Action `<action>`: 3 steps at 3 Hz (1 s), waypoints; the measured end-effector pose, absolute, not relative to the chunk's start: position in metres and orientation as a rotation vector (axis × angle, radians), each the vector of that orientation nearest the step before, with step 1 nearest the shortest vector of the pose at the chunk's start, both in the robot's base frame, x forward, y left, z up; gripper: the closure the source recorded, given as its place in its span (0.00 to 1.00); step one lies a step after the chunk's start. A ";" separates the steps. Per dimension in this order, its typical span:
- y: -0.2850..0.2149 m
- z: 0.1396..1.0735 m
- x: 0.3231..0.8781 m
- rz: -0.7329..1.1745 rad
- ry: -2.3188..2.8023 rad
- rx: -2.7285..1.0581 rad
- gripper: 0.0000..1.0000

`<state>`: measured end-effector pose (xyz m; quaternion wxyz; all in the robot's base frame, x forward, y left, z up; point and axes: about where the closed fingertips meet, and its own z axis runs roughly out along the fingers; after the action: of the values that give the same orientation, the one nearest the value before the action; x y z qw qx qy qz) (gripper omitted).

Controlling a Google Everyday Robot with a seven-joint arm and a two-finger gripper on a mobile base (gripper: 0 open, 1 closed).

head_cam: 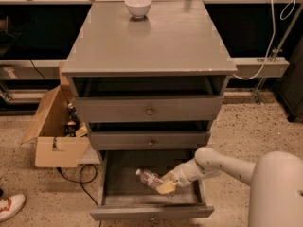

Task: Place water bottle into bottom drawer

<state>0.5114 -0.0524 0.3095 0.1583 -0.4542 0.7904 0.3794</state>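
The bottle [150, 178] lies nearly on its side inside the open bottom drawer [124, 189], white cap pointing left and slightly toward the back, its clear ribbed body angled down to the right. Whether it touches the grey drawer floor or hangs just above it cannot be told. The gripper [166, 186] is inside the drawer, right of centre, its pale yellowish fingers [165, 188] closed around the bottle's base end. The white arm [221, 164] reaches in from the right, over the drawer's right wall, and joins the robot's rounded white body [277, 189] at the lower right corner.

The bottom drawer is pulled well out toward the camera, its front panel at the lower edge of the view. Above it, the middle drawer [118, 140] and the top drawer [113, 110] of the grey cabinet [151, 41] stand slightly out, each with a small round knob [150, 111] at centre. A white bowl [138, 6] sits upright near the back edge of the cabinet top, well apart from the bottle.

Left of the cabinet, an open cardboard box [53, 148] rests on the speckled floor [246, 131] with dark bottles and other items inside it. A black cable [75, 176] loops on the floor between the box and the drawer. The toe of a red-and-white shoe [9, 206] shows at the lower left edge. A white cord [271, 37] hangs down behind the cabinet at the upper right.
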 end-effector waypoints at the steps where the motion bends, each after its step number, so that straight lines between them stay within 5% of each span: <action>1: -0.057 0.254 0.522 0.999 2.343 -1.181 0.97; 3: -0.043 0.211 0.545 0.968 2.361 -1.095 0.43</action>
<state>0.5451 -0.0425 0.2110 0.1813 -0.3876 0.8363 0.3428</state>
